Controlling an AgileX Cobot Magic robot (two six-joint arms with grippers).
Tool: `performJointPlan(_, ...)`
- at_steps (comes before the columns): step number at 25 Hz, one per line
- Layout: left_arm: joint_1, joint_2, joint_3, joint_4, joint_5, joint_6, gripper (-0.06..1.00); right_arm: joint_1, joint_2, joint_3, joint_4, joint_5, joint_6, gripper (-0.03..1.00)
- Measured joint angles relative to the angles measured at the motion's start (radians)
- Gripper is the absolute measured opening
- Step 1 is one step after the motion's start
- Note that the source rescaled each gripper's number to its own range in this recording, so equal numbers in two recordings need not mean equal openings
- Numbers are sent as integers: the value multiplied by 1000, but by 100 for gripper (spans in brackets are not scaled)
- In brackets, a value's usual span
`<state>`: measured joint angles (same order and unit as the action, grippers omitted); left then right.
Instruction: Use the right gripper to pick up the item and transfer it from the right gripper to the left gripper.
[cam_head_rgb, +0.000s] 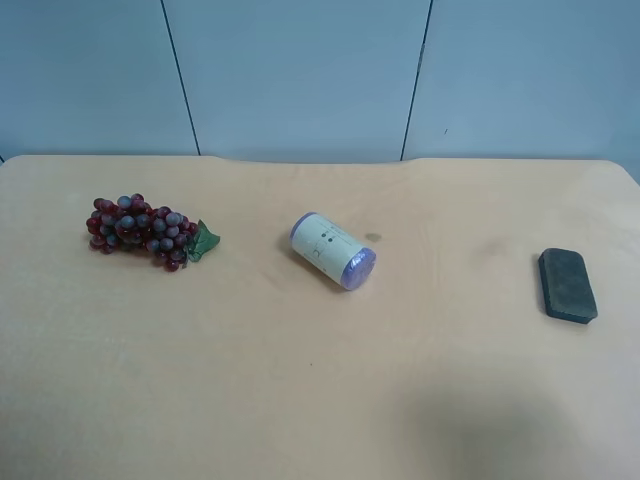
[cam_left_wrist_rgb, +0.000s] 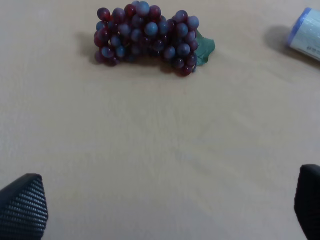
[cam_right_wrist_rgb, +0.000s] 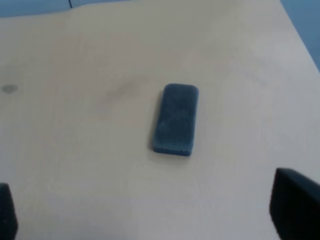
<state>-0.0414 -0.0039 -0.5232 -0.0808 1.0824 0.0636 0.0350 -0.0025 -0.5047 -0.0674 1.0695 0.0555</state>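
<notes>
- The red-purple grape bunch (cam_head_rgb: 140, 230) lies on the pale wooden table (cam_head_rgb: 300, 400), at the exterior high view's left.
- The white-and-purple cylinder (cam_head_rgb: 333, 251) lies midway.
- The flat dark grey-green felt pad (cam_head_rgb: 567, 285) lies right, well apart.

- Even light is washing the pale beige tabletop (cam_head_rgb: 300, 390).
- Faint shadow is dimming the high view's lower right.
- Right wrist view is blurring the flat dark grey-green felt pad (cam_right_wrist_rgb: 175, 119).

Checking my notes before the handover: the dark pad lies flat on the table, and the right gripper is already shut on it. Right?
Not quite. The pad does lie flat on the table, but the right gripper is open: the right wrist view shows its jaws wide apart, clear of the pad.
</notes>
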Motion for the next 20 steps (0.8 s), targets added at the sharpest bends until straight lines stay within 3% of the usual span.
performJointPlan(15, 0, 0, 0, 0, 0, 0, 100, 0, 8, -2, 0, 5, 14, 100)
performJointPlan(20, 0, 0, 0, 0, 0, 0, 100, 0, 217, -81, -36, 33, 96, 100)
